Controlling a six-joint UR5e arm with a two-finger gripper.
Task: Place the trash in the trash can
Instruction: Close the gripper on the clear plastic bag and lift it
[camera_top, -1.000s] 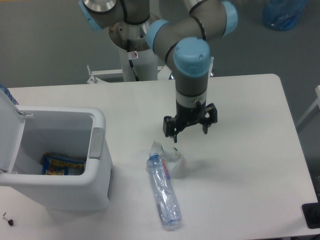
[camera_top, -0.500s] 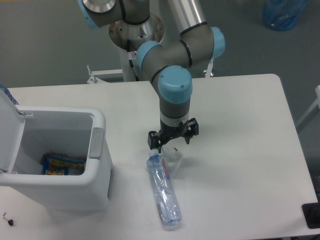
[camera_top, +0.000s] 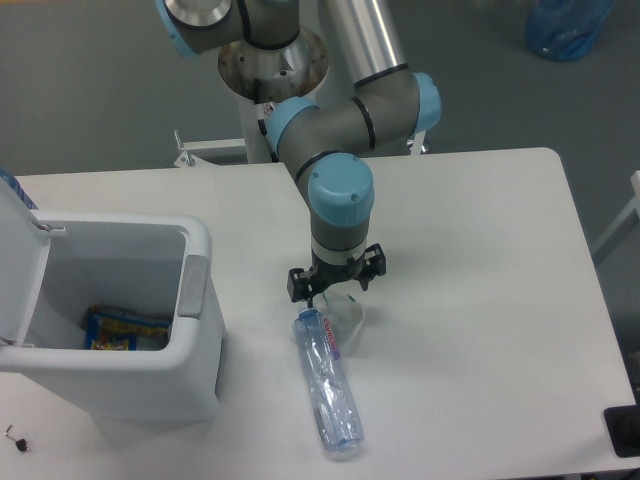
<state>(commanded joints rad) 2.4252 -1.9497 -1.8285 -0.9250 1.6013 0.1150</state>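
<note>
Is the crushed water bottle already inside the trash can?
No, the crushed water bottle lies on the table to the right of the trash can, with the gripper above its cap end.

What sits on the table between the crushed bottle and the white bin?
Nothing: in the camera view the stretch of table between the bottle and the trash can is bare white surface. The wrapper lies on the bottle's other side, under the gripper.

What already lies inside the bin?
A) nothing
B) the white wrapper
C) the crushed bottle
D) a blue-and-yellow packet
D: a blue-and-yellow packet lies on the floor of the open bin, while the bottle and the wrapper are on the table beside it.
</note>
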